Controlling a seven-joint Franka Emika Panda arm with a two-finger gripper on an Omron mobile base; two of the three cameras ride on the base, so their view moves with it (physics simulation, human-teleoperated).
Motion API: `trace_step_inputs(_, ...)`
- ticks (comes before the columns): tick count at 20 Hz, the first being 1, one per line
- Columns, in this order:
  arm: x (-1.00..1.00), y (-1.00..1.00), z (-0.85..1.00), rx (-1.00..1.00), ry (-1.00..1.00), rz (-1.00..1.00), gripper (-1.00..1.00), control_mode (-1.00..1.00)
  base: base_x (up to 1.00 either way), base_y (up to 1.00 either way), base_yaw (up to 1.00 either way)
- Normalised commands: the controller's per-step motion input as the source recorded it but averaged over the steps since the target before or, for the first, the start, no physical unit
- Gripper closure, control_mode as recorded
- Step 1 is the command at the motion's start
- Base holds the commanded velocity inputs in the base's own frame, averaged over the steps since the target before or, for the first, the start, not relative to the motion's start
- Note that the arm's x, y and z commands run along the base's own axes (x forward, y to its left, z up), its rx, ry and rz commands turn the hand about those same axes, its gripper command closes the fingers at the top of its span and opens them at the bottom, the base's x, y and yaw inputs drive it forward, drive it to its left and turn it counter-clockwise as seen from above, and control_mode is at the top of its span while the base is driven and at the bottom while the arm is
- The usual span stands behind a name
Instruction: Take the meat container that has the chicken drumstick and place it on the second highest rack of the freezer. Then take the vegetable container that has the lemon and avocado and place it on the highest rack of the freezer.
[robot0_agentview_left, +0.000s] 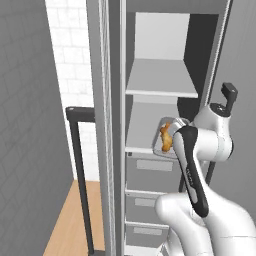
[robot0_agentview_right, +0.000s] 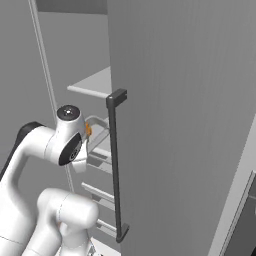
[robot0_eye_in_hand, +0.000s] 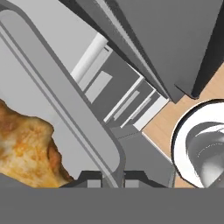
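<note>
The freezer (robot0_agentview_left: 150, 125) is seen open in the middle of the left base view, its pale interior running from the top to the bottom of the frame. In the right base view its door (robot0_agentview_right: 185, 100) covers the right half of the picture, with the long dark handle (robot0_agentview_right: 116, 165) standing in the centre. The highest rack (robot0_agentview_left: 161, 80) is shown in the upper middle of the left base view as a flat light-grey panel, and the second rack (robot0_agentview_left: 142, 131) lies below it, near the centre. Grey drawers (robot0_agentview_left: 147, 172) are stacked under this rack, toward the bottom of the frame.

The container (robot0_agentview_left: 167, 135) is seen at the front edge of the second rack, just left of the arm's wrist (whether it is resting on the rack cannot be told). In the hand view its grey rim (robot0_eye_in_hand: 65, 92) crosses from the upper left to the bottom centre. The drumstick (robot0_agentview_left: 165, 137) lies inside it, and it appears large in the lower left of the hand view (robot0_eye_in_hand: 26, 148).

The gripper (robot0_eye_in_hand: 113, 178) is found at the bottom centre of the hand view, with the two tips pressed on the container rim from both sides.
</note>
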Motion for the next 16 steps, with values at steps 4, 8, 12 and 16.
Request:
trace_step_inputs(4,0.36,-0.03,-0.27,-0.01,0.00,0.00,1.00,-1.00,0.00,0.00,0.00)
trace_step_inputs(8,0.16,-0.09,-0.27,0.00,0.00,0.00,1.00,-1.00,0.00,0.00,0.00)
trace_step_inputs(12,0.20,-0.07,-0.22,0.00,0.00,0.00,1.00,-1.00,0.00,0.00,0.00)
trace_step_inputs(16,0.41,0.00,-0.22,0.00,0.00,0.00,1.00,-1.00,0.00,0.00,0.00)
